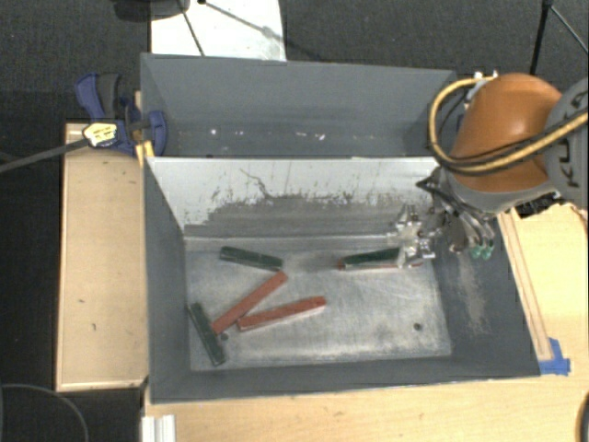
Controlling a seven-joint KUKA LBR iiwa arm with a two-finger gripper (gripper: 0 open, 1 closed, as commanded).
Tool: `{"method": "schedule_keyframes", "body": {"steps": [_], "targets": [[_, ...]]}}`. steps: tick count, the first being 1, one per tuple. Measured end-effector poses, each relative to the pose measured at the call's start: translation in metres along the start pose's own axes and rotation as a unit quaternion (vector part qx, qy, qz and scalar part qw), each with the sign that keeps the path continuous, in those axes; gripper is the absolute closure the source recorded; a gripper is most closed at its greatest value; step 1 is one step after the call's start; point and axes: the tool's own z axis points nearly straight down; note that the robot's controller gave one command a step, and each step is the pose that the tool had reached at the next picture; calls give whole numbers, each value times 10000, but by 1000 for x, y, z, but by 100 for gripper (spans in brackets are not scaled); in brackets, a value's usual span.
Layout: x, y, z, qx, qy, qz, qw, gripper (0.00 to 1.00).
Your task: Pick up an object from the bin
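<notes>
— That orange cover (502, 127) on the wrist is sitting highest, closest to the lens, and the gripper (416, 245) is hanging under it, low in the bin (304, 109). What is it over?

— A dark green stick (368, 261), lying flat on the floor. One end is sitting right at the gripper's tip, touching it as far as I'm seeing, and the rest is stretching straight away from it toward the middle.

— Is it clamped on it?

— I'm not able to tell whether the gripper is apart or together; the metal there is hiding the stick's end.

— So what's worrying you?

— I'm guessing it's meeting the stick at the very end. Lifting from there, the long free part is likely going to be sagging and twisting loose. And if it isn't around the stick, it's only going to be shoving it along the floor.

— And the wall?

— The sloped back wall (304, 191) is rising just behind the gripper, so drifting that way is risking a scrape.

— The others?

— They're all lying well apart from the gripper: another green stick (250, 258) beyond the first one's far end, two red-brown sticks (267, 307) in a narrow V farther out, and a dark stick (206, 322) farthest of all.
</notes>
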Motion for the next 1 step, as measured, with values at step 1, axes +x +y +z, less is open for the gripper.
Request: {"method": "schedule_keyframes", "body": {"steps": [1], "targets": [[0,0,0,0,1,-5,10000,100]]}}
